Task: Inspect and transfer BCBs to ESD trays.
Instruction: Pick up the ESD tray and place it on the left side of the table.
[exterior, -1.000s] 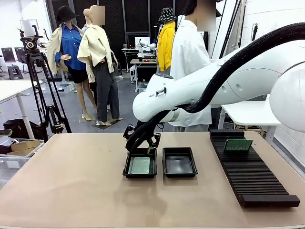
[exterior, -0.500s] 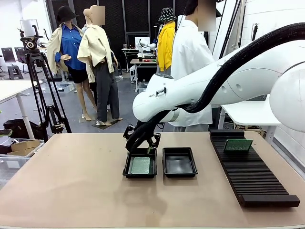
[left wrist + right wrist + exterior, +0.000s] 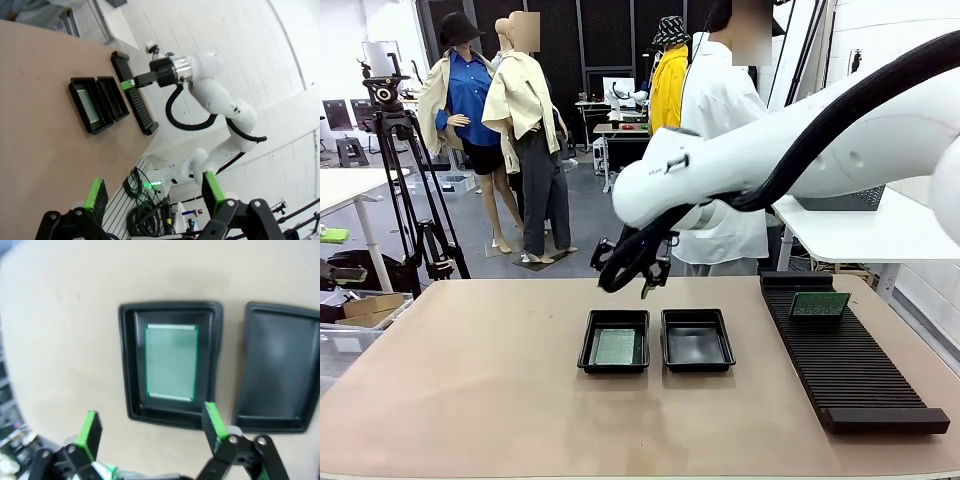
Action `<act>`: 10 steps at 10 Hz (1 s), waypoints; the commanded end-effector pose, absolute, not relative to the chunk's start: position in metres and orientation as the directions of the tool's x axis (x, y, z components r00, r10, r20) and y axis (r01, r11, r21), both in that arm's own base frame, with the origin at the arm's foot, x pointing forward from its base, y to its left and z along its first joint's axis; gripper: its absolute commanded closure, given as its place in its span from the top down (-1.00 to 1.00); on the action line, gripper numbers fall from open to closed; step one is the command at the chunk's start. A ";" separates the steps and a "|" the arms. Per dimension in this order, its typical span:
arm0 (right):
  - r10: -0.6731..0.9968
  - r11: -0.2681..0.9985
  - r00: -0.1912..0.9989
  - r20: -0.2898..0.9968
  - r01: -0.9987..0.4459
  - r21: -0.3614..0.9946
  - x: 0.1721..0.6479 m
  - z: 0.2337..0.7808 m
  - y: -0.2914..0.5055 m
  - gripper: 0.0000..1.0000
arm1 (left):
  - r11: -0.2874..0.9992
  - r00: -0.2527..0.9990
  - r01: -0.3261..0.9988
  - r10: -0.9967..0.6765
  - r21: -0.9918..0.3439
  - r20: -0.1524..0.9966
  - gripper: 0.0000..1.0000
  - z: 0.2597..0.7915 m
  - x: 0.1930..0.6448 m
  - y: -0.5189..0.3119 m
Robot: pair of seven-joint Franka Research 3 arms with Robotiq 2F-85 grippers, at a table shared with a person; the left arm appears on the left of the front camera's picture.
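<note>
- Since a second ago, the right gripper (image 3: 628, 283) has lifted from just over the left-hand ESD tray (image 3: 587, 342) and now hangs above and behind it, clear of the rim.
- Its jaws stand wide apart with nothing between them. In the right wrist view the green pads (image 3: 90, 432) frame bare table (image 3: 470, 380) and the near tray wall.
- One BCB (image 3: 616, 346) lies flat on that tray's floor, roughly centred and square to the walls, so I judge the first transfer done.
- The right-hand ESD tray (image 3: 698, 345), just beside the first, has a bare floor and awaits its board.
- A second BCB (image 3: 820, 303) sits at the far end of the ribbed rack (image 3: 850, 375). It seems to stand slotted in rather than lie flat, though the angle leaves this uncertain.
- The left gripper (image 3: 154, 192) is held well off to the side, fully open and holding nothing.
- What is left, as I judge it, is fetching, inspecting and placing the rack board, so the task is about halfway.
</note>
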State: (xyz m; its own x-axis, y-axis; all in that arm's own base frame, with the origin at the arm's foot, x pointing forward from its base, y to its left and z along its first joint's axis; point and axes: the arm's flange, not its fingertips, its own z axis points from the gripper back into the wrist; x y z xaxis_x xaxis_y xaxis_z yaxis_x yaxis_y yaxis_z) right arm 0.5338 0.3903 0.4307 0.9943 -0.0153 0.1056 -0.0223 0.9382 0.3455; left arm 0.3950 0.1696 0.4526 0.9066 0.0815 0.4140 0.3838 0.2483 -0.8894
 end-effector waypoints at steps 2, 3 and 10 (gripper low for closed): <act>0.067 0.898 0.997 0.029 -0.073 0.433 0.527 0.458 0.326 1.00 | 0.340 0.912 0.377 0.022 -0.861 0.409 1.00 0.466 0.389 0.106; 0.087 0.867 0.996 0.017 -0.084 0.491 0.526 0.472 0.302 1.00 | 0.383 0.905 0.389 0.012 -0.837 0.426 1.00 0.473 0.387 0.084; -0.039 0.762 0.997 0.072 -0.017 0.647 0.516 0.497 0.153 1.00 | 0.733 0.924 0.227 0.045 -0.641 0.379 1.00 0.471 0.401 -0.052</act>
